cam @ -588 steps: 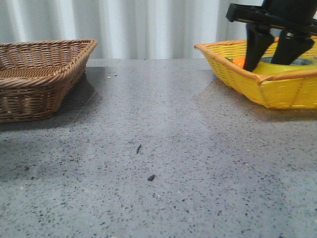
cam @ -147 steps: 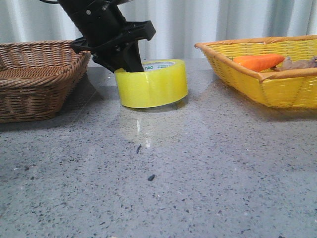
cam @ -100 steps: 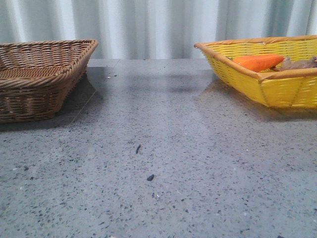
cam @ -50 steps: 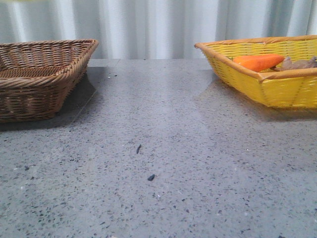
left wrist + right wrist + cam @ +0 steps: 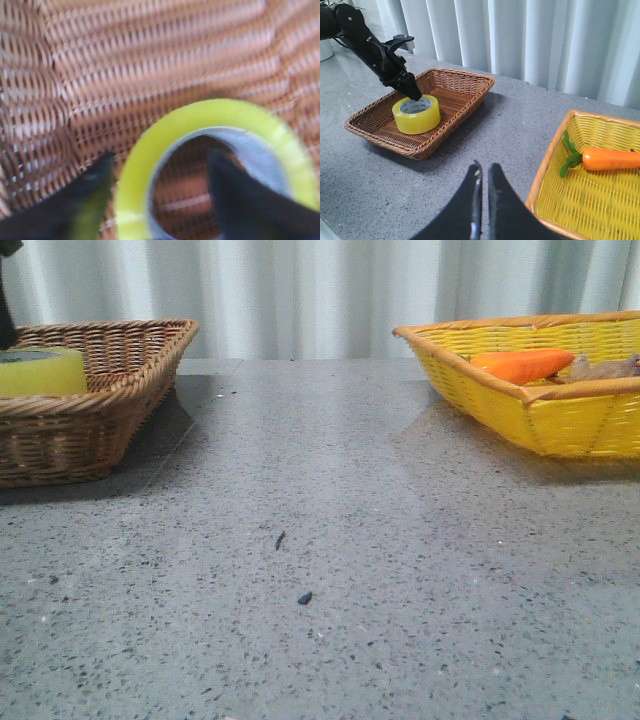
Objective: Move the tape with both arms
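The tape point(image 5: 40, 372), a wide yellow roll with a white core, sits in the brown wicker basket point(image 5: 100, 405) at the left. In the right wrist view the tape point(image 5: 416, 114) rests on the floor of that basket point(image 5: 420, 149). My left gripper point(image 5: 161, 155) stands astride the tape's wall point(image 5: 225, 112), one finger outside and one inside the core. A gap shows beside the inner finger, so it is open. It also shows in the right wrist view point(image 5: 410, 91). My right gripper point(image 5: 483, 168) is shut and empty above the table between the two baskets.
A yellow wicker basket point(image 5: 560, 420) at the right holds an orange carrot point(image 5: 525, 365) and a brownish object. The basket's rim point(image 5: 540, 185) and the carrot point(image 5: 612, 159) show in the right wrist view. Two small dark specks point(image 5: 304, 597) lie on the grey table.
The tape left the yellow basket, stood mid-table in my left gripper, went out of view, and now sits in the brown basket. The right gripper is gone from the front view.
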Robot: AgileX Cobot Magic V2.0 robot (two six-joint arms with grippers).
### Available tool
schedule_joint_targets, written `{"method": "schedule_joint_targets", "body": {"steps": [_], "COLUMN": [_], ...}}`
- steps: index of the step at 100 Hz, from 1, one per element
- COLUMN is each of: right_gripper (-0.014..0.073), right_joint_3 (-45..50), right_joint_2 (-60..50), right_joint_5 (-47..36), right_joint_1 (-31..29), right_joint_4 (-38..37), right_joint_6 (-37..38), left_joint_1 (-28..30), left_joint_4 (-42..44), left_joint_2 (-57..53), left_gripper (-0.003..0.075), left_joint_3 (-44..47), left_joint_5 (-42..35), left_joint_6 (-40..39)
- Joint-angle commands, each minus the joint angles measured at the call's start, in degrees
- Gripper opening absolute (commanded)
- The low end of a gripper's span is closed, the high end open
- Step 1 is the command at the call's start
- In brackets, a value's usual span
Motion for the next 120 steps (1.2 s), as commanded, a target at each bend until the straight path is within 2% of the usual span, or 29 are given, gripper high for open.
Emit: {"method": "schedule_joint_targets", "body": {"steps": [1,9,18,36,44,60,77,85,91,104,120], "right_gripper": [-0.0060,-0.0060,-0.0060,-0.0060,-0.0060,-0.0060,-0.0060,-0.0062,-0.0062,-0.0062,-0.0062], "right_joint_3": [-1.12,-1.12,-0.40,5.95,9.84,15.79,18.33,18.40,18.40,18.40,18.40], "right_joint_2": [0.78,0.78,-0.06,-6.59,-10.88,-18.04,-22.29,-22.52,-22.52,-22.52,-22.52], "right_joint_5": [-4.70,-4.70,-5.63,-10.50,-11.09,-11.09,-10.62,-9.84,-9.72,-9.72,-9.72], "right_joint_1": [0.04,0.04,0.04,0.04,0.04,0.04,0.04,0.04,0.04,0.04,0.04], "right_joint_4": [-0.43,-0.43,-1.49,-8.16,-12.69,-18.96,-20.13,-20.13,-20.13,-20.13,-20.13], "right_joint_6": [-0.14,-0.14,-0.14,-0.14,-0.14,-0.14,-0.14,-0.14,-0.14,-0.14,-0.14], "left_joint_1": [0.07,-0.19,-2.05,-9.68,-12.10,-15.43,-16.69,-16.69,-16.69,-16.69,-16.69], "left_joint_4": [-4.01,-9.95,-16.93,-11.58,-10.70,-10.70,-11.93,-13.34,-13.33,-13.33,-13.33], "left_joint_2": [-4.76,-7.32,-12.12,-26.13,-32.57,-45.45,-57.87,-63.41,-66.52,-71.42,-72.68], "left_gripper": [0.0569,0.0554,0.0473,0.0291,0.0259,0.0238,0.0238,0.0211,0.0167,-0.0020,-0.0020], "left_joint_3": [-1.44,-1.44,-0.85,6.45,11.89,26.64,42.54,48.59,51.57,55.30,56.24], "left_joint_5": [-3.89,-7.04,-12.59,-27.59,-31.28,-34.87,-36.97,-39.24,-40.98,-41.94,-40.98], "left_joint_6": [-1.01,0.45,4.50,7.16,7.16,7.16,7.16,7.16,7.16,7.16,7.16]}}
